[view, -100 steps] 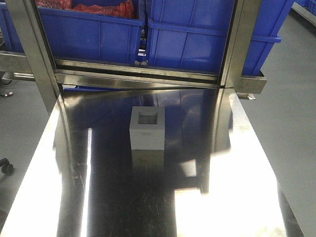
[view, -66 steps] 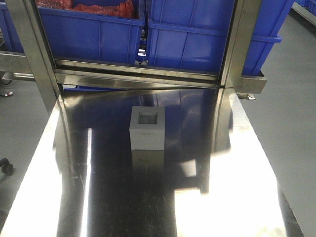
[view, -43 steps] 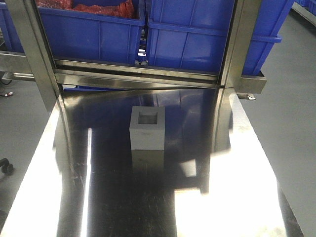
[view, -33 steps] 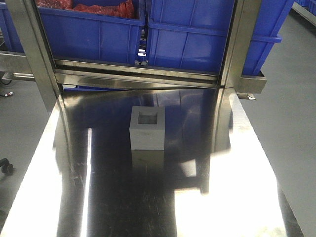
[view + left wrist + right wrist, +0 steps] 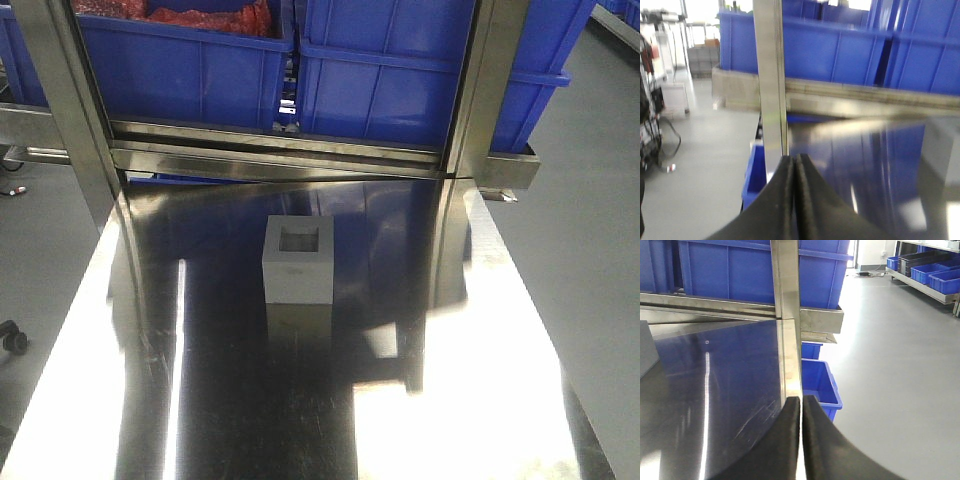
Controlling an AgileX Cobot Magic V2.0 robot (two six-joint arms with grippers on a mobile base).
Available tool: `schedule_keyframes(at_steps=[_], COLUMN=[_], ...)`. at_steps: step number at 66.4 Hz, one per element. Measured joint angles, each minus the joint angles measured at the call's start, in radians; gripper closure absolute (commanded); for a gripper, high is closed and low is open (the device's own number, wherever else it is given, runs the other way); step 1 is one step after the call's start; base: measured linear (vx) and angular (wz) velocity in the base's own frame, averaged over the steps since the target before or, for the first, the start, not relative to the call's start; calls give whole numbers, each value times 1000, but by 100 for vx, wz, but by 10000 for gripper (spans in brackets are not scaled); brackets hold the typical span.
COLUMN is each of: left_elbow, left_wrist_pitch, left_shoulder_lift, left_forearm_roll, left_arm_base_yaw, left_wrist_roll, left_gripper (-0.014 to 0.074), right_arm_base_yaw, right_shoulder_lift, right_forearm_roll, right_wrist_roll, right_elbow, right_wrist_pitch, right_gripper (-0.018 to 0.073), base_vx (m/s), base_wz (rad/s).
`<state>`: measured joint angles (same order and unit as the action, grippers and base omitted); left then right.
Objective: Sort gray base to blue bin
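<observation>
The gray base (image 5: 297,259) stands on the steel table (image 5: 480,400) near its middle, with the square recess facing up. A gray slab at the left edge of the right wrist view (image 5: 646,350) looks like its side. Two large blue bins stand on the rack behind it, one on the left (image 5: 190,75) holding red material and one on the right (image 5: 400,90). I cannot tell which is the task's blue bin. My left gripper (image 5: 796,162) is shut and empty over the table's left edge. My right gripper (image 5: 801,402) is shut and empty over its right edge. Neither shows in the front view.
Steel rack posts rise at the table's back left (image 5: 70,120) and back right (image 5: 480,100), joined by a low crossbar (image 5: 280,160). Small blue bins sit on the floor beside the table in the left wrist view (image 5: 755,175) and the right wrist view (image 5: 820,385).
</observation>
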<state>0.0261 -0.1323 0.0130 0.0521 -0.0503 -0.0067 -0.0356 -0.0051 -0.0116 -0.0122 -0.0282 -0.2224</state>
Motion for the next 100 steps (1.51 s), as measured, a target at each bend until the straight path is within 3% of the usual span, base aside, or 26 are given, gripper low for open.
schedule_keyframes(at_steps=[10,25,42,51,61,69,83,92,100], left_elbow=[191,466,544,545,547,547,547,553,594], left_wrist_pitch=[-106,-344,-394,-393,-395,-393,-387,-357,-354], left_shoulder_lift=[-24,-288,-467,-468,-468,-468,-468,-475,-545], left_forearm_roll=[-1,-3,0,0,0,0,5,71,166], left_arm_base_yaw=[0,0,0,0,0,0,0,0,0], left_wrist_roll=[13,97,105,105,104,101,101,108,225], left_gripper=[603,603,570,407,57,-140,-100,-46,10], right_arm_base_yaw=[0,0,0,0,0,0,0,0,0], right_shoulder_lift=[0,0,0,0,0,0,0,0,0], right_forearm_roll=[0,0,0,0,0,0,0,0,0], right_wrist_roll=[0,0,0,0,0,0,0,0,0], right_elbow=[0,0,0,0,0,0,0,0,0], right_wrist_pitch=[0,0,0,0,0,0,0,0,0], right_gripper=[564,564,564,564,564,564,564,564,564], base_vx=[0,0,0,0,0,0,0,0,0], base_wz=[0,0,0,0,0,0,0,0,0])
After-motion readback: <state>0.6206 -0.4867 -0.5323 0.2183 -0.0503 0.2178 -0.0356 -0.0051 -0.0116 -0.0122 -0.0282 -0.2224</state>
